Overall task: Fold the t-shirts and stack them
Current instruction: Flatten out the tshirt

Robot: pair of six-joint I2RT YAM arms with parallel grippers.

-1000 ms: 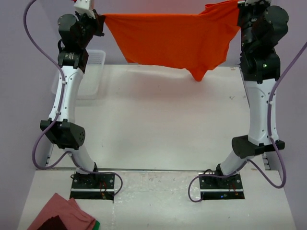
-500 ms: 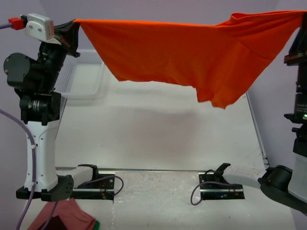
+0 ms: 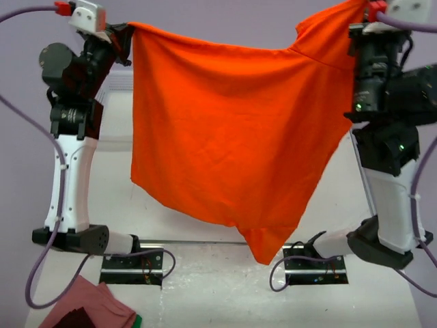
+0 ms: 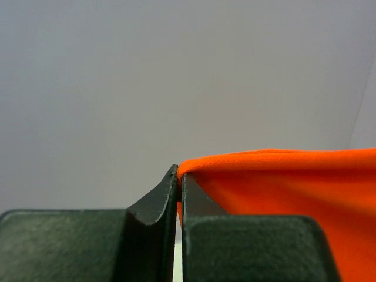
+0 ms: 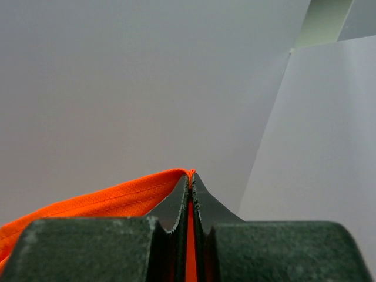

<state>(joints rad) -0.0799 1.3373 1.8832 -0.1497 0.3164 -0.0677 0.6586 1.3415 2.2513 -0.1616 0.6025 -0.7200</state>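
Note:
An orange-red t-shirt hangs spread in the air between both arms, high above the table. Its lower tip reaches down to about the arm bases. My left gripper is shut on the shirt's top left corner; in the left wrist view the orange fabric runs rightward from the pinched fingertips. My right gripper is shut on the top right corner; in the right wrist view a thin strip of cloth sits squeezed between the closed fingers.
A clear plastic bin shows partly behind the left arm. A folded dull red cloth lies at the near left corner by the left base. The white table is mostly hidden behind the hanging shirt.
Both arms have risen and drawn toward the camera, lifting the shirt from a horizontal stretch into a tall hanging sheet. The two grips have held.

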